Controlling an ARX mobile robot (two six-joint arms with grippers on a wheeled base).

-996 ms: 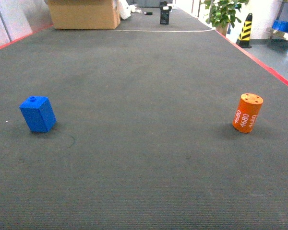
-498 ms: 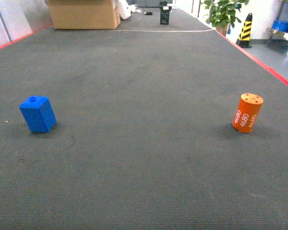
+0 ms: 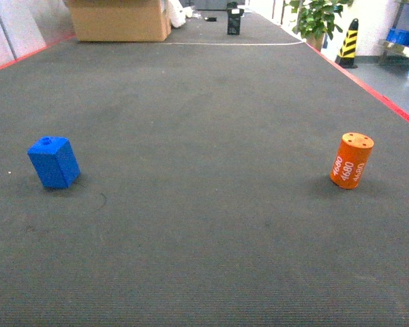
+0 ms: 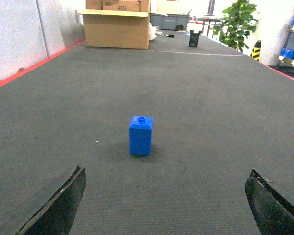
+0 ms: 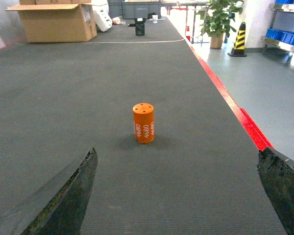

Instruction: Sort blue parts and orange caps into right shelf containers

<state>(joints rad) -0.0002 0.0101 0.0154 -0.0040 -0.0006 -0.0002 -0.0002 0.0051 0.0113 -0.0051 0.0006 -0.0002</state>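
A dark grey carpeted floor [image 3: 204, 225] with a red border stripe [image 3: 388, 102] along its right edge serves as the reference for everything here. On the left part of that carpet stands the blue part [image 3: 53, 162], upright with its small round nub on top, and well apart from it, on the right part of the carpet near the red stripe, stands the orange cap [image 3: 352, 160], upright with white "4680" lettering down its side and small holes in its flat top. At the far end of the carpet sit a large cardboard box [image 3: 119, 19] and a small black object [image 3: 234, 20], and beyond the far right corner are a potted plant [image 3: 317, 17] and a yellow-and-black striped cone [image 3: 349, 42]. Blue crates on a shelf [image 3: 403, 35] show partly past the stripe at the far right. In the left wrist view the left gripper [image 4: 166, 205] is spread wide, holding nothing, with the blue part ahead of it on the carpet. In the right wrist view the right gripper [image 5: 179, 196] is likewise spread wide and unladen, with the orange cap ahead of it.
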